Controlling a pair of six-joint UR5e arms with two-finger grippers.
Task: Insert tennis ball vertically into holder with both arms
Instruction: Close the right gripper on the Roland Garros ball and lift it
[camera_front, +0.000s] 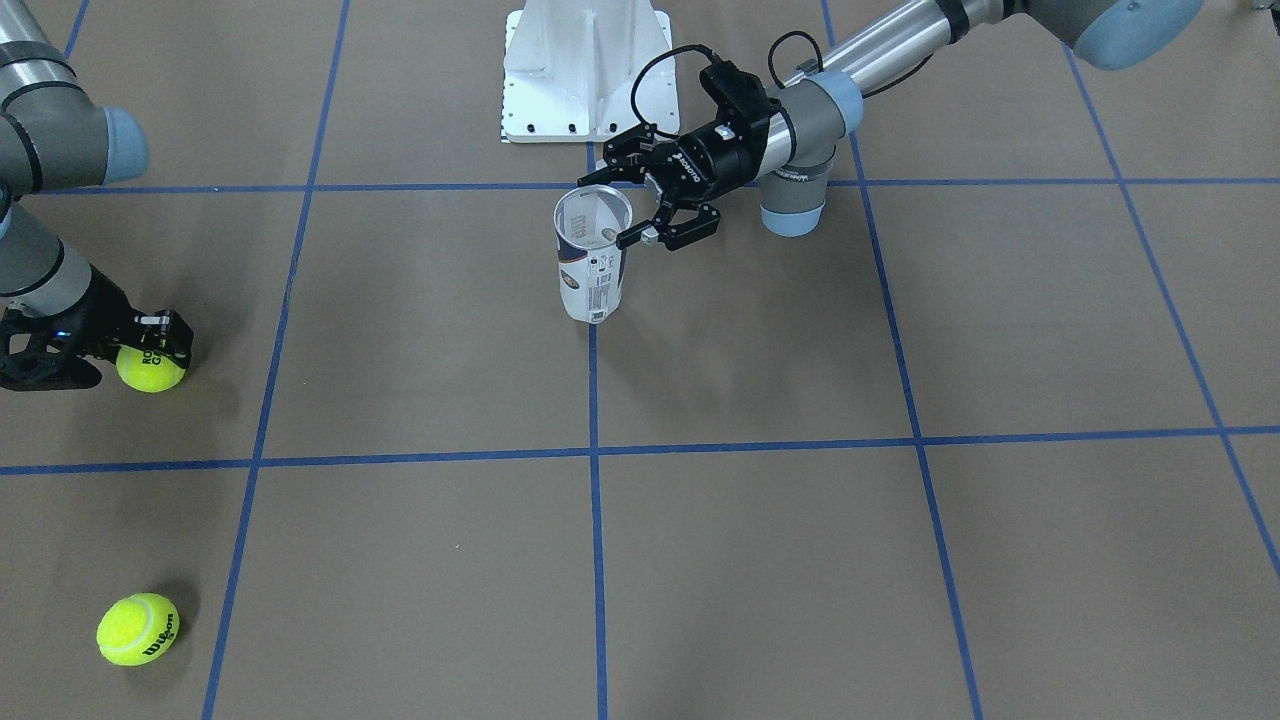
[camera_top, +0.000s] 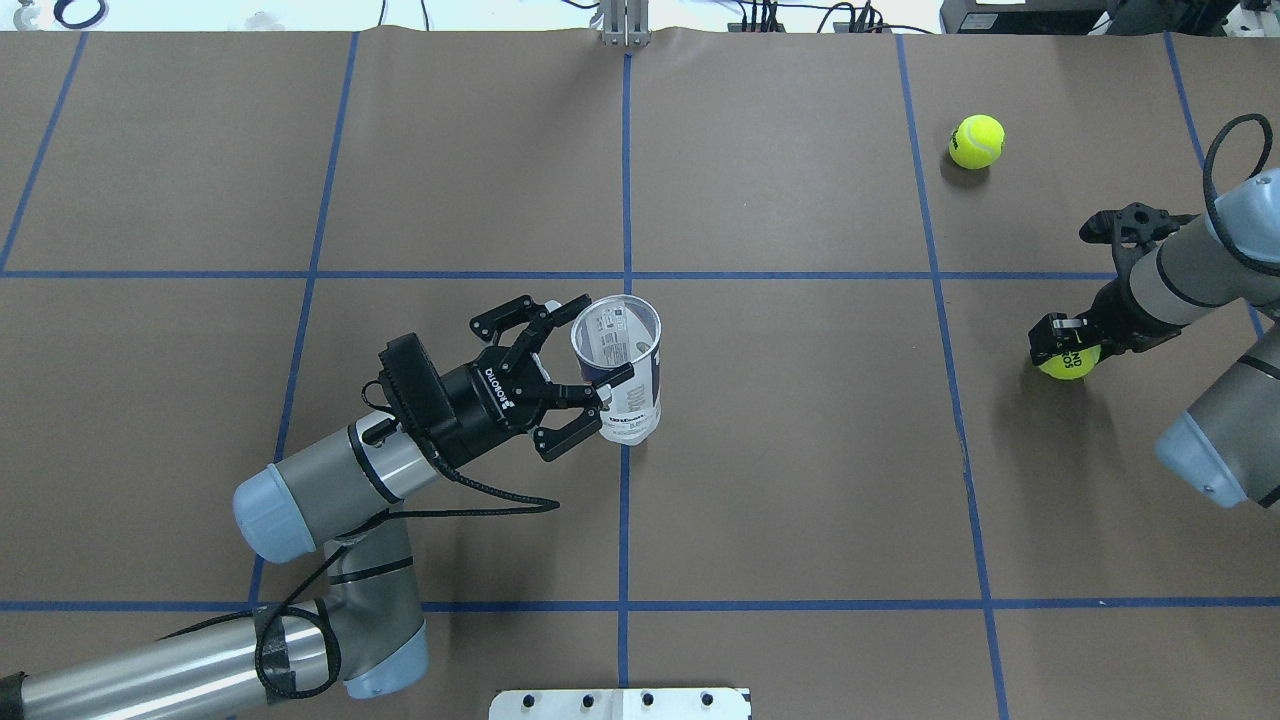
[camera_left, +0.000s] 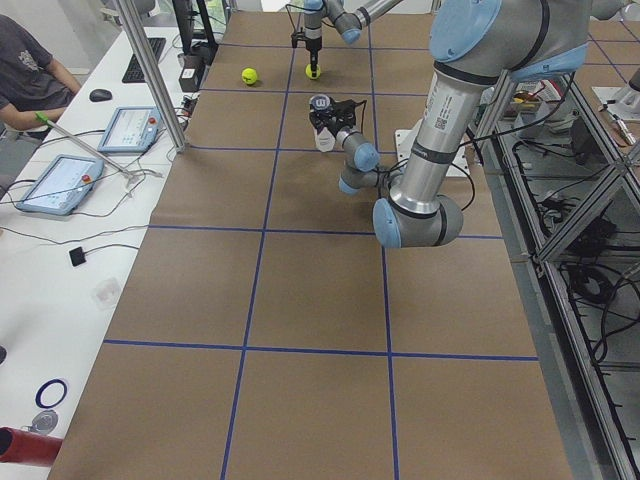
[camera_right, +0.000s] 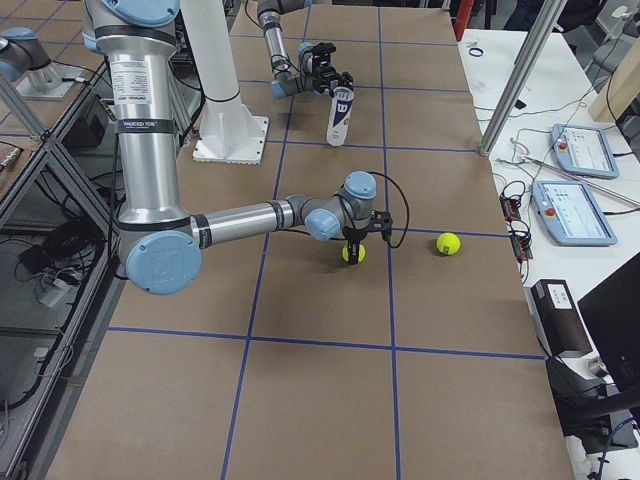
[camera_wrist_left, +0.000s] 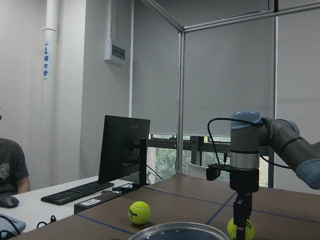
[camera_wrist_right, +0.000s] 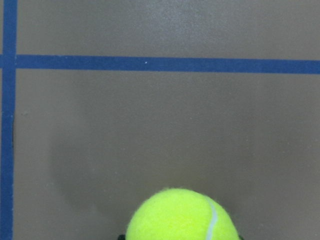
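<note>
The holder (camera_top: 636, 405) stands upright near the centre of the table (camera_top: 800, 450), with the left gripper (camera_top: 608, 336) clasping its rim from 8 o'clock. Out at 3 o'clock the right gripper (camera_top: 1068, 352) is clamped on a tennis ball (camera_top: 1068, 365). A second tennis ball (camera_top: 976, 141) lies loose at 1 o'clock.

The clear plastic cylindrical can (camera_front: 592, 270) was banded navy and white. The loose round felt tennis ball (camera_front: 138, 629) and the gripped tennis ball (camera_front: 150, 370) were yellow-green, black-lettered. The flat brown table covering (camera_front: 750, 350) carried a blue grid.
</note>
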